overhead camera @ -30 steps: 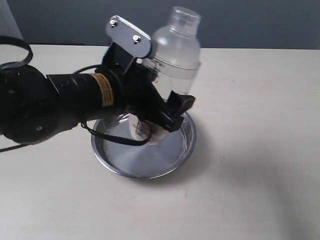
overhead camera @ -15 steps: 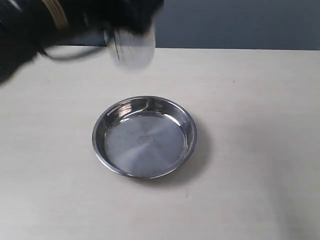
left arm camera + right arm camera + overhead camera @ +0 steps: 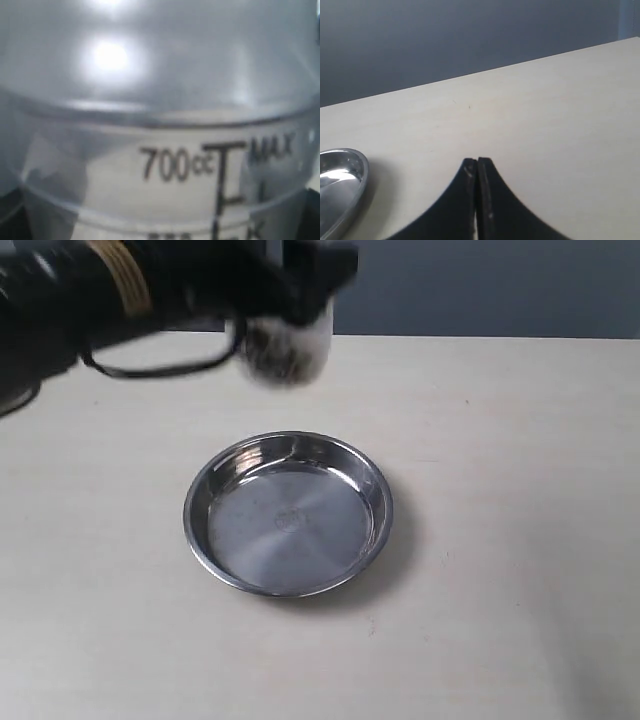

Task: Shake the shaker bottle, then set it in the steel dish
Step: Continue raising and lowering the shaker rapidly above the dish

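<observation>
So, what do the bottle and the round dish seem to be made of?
The shaker bottle looks like clear, slightly cloudy plastic: see-through wall with black printed measure marks. The steel dish is probably polished stainless steel: bright, mirror-like reflections on rim and bottom.

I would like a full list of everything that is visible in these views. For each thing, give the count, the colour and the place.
shaker bottle: one, clear plastic with black measure marks, held up and apart from the dish; blurred in the exterior view
steel dish: one, shiny silver, on the table near the middle, nothing in it
table: one, pale beige, under the dish
wall: one, dark grey-blue, behind the table
left gripper: one, black, closed on the shaker bottle, at the top of the exterior view
right gripper: one, black, shut and empty, over bare table beside the dish
</observation>
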Controlling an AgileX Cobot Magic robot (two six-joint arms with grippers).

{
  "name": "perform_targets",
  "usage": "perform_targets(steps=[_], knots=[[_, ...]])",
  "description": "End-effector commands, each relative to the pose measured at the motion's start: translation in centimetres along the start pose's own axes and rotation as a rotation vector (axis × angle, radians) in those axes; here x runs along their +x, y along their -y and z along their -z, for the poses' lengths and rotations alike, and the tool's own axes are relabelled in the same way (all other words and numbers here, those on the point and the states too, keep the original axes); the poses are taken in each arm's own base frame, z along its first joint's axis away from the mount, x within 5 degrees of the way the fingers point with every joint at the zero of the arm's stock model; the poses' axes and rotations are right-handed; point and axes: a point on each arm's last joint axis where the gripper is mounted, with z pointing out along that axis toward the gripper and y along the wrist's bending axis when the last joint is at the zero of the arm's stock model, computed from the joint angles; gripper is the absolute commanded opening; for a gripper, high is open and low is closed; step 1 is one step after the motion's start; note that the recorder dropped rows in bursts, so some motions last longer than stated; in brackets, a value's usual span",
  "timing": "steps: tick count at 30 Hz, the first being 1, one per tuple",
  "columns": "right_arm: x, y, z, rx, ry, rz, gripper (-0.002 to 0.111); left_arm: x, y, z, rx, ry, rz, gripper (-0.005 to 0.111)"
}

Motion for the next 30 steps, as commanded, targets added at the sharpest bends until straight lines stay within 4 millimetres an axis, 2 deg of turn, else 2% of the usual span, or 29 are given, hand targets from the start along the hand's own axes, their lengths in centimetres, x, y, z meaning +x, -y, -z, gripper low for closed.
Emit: perform_targets(steps=[1, 2, 3, 4, 6, 7, 8, 10, 11, 12, 13, 15, 17, 18, 19, 21, 22, 23, 24, 25, 28, 29, 30], knots=[[-0.1, 0.0, 0.0, 0.000, 0.012, -0.004, -0.001, 8.6, -0.7, -1.6, -0.039, -0.300, 0.034, 0.000], [-0.1, 0.0, 0.0, 0.000, 0.012, -0.006, -0.001, 8.7, -0.6, -1.7, -0.030, -0.291, 0.039, 0.000], [-0.1, 0.0, 0.0, -0.001, 0.012, -0.008, -0.001, 6.8, -0.3, -1.6, -0.011, -0.214, 0.049, 0.000], [-0.1, 0.0, 0.0, -0.001, 0.012, -0.008, -0.001, 4.0, 0.3, -1.0, 0.011, -0.115, 0.044, 0.000], [-0.1, 0.0, 0.0, -0.002, 0.012, -0.010, -0.001, -0.8, 1.1, 0.4, 0.039, 0.029, -0.057, 0.000], [-0.1, 0.0, 0.0, -0.002, 0.012, -0.010, -0.001, -1.7, 1.2, 0.8, 0.028, 0.037, -0.066, 0.000], [-0.1, 0.0, 0.0, -0.002, 0.012, -0.010, -0.001, -0.9, 1.0, 0.7, 0.011, -0.003, -0.057, 0.000], [-0.1, 0.0, 0.0, -0.002, 0.012, -0.010, -0.001, 4.1, 0.3, -0.4, -0.017, -0.176, -0.015, 0.000], [-0.1, 0.0, 0.0, -0.002, 0.012, -0.010, -0.001, 7.4, -0.2, -0.9, -0.028, -0.267, 0.009, 0.000], [-0.1, 0.0, 0.0, -0.002, 0.012, -0.010, -0.001, 9.6, -0.6, -1.3, -0.034, -0.329, 0.020, 0.000], [-0.1, 0.0, 0.0, -0.002, 0.012, -0.010, -0.001, 9.8, -0.7, -1.4, -0.044, -0.333, 0.047, 0.000], [-0.1, 0.0, 0.0, -0.002, 0.012, -0.010, -0.001, 6.1, -0.3, -1.0, -0.034, -0.207, 0.054, 0.000], [-0.1, 0.0, 0.0, -0.002, 0.012, -0.010, -0.001, 0.0, 0.6, 0.3, 0.004, -0.010, -0.026, 0.000], [-0.1, 0.0, 0.0, -0.002, 0.012, -0.010, -0.001, -0.9, 0.7, 0.6, 0.000, 0.009, -0.025, 0.000], [-0.1, 0.0, 0.0, -0.002, 0.012, -0.010, -0.001, -0.3, 0.8, 0.5, -0.003, -0.018, -0.005, 0.000], [-0.1, 0.0, 0.0, -0.002, 0.012, -0.010, -0.001, 5.4, 0.8, -0.7, -0.009, -0.208, 0.021, 0.000], [-0.1, 0.0, 0.0, -0.002, 0.012, -0.010, -0.001, 9.4, 0.4, -1.2, -0.027, -0.324, 0.065, 0.000], [-0.1, 0.0, 0.0, -0.002, 0.012, -0.012, -0.001, 11.4, 0.2, -1.7, -0.049, -0.362, 0.141, 0.000], [-0.1, 0.0, 0.0, -0.002, 0.012, -0.012, -0.001, 11.6, 0.1, -2.0, -0.060, -0.346, 0.207, 0.000], [-0.1, 0.0, 0.0, -0.002, 0.012, -0.012, -0.001, 9.7, 0.5, -1.9, -0.034, -0.256, 0.233, 0.000], [-0.1, 0.0, 0.0, -0.002, 0.012, -0.012, -0.001, 1.0, 1.8, -0.1, 0.062, 0.016, 0.039, 0.000], [-0.1, 0.0, 0.0, -0.002, 0.012, -0.012, -0.001, 0.1, 1.8, 0.2, 0.045, 0.009, 0.024, 0.000], [-0.1, 0.0, 0.0, -0.002, 0.012, -0.012, -0.001, 0.4, 2.1, 0.3, 0.043, -0.022, 0.010, 0.000]])
